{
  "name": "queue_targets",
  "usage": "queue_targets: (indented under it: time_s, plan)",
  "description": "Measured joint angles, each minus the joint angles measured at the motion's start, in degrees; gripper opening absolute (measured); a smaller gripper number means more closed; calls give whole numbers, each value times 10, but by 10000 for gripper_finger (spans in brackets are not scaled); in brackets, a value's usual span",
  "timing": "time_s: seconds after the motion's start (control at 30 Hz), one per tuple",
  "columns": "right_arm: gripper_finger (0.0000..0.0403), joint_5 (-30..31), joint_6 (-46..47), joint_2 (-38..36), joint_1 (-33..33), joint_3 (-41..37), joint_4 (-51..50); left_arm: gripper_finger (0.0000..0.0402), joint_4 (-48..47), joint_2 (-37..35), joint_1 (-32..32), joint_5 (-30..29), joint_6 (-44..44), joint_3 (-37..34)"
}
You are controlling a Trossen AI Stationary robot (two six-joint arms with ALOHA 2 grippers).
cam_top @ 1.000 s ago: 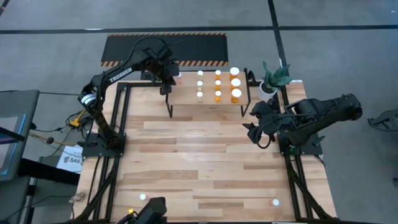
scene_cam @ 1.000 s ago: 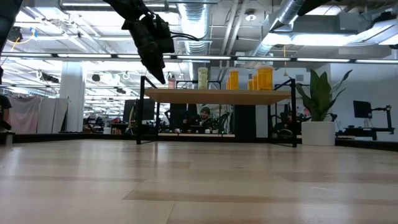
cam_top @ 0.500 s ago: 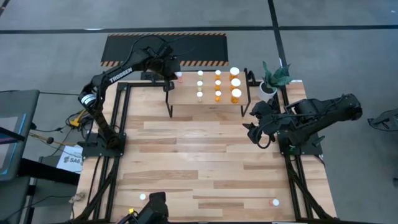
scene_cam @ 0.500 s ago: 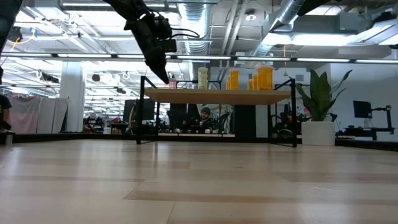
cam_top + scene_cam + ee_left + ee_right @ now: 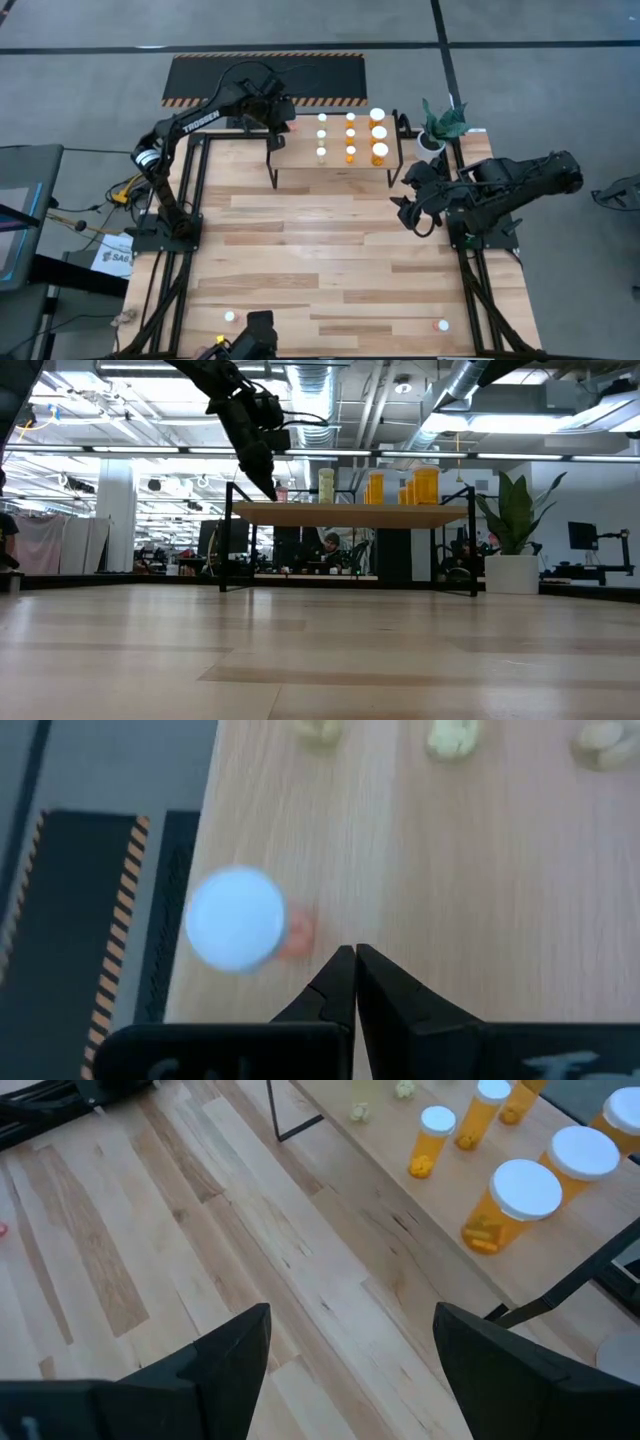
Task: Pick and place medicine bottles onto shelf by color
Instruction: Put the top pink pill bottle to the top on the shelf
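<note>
**At the shelf's left end: closed fingers beside a lone red bottle**

On the tabletop [image 5: 330, 250] well in front of the shelf [image 5: 335, 160], two white-capped bottles wait, one [image 5: 229, 316] toward the left, one [image 5: 443, 325] toward the right. The right gripper [image 5: 412, 205] hangs just off the shelf's right front corner, jaws apart and empty. The left gripper [image 5: 355, 965] hovers over the shelf's left end, jaws pressed together, holding nothing. Just beside its tips stands the red-pink bottle [image 5: 240, 920], close to the shelf's left edge. A sideways drift of those tips could, I judge, clip the bottle and tip it off the edge.

Further right on the shelf stand a column of pale yellow-green bottles [image 5: 322, 135], then small orange ones [image 5: 350, 135], then larger orange ones [image 5: 379, 133], all upright, white caps up.
</note>
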Motion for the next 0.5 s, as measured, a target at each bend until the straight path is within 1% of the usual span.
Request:
queue_targets:
  time_s: [0.07,0.23,0.33,0.5]
  plan:
    - [302,0,0,0,0,0,0,0,2,0,-1,-2,5,0]
    - [302,0,0,0,0,0,0,0,-6,-3,5,-55,10,0]
    - [302,0,0,0,0,0,0,0,-15,-3,5,-73,22,0]
    - [302,-3,-1,0,-10,0,0,0,13,-3,5,-78,20,0]
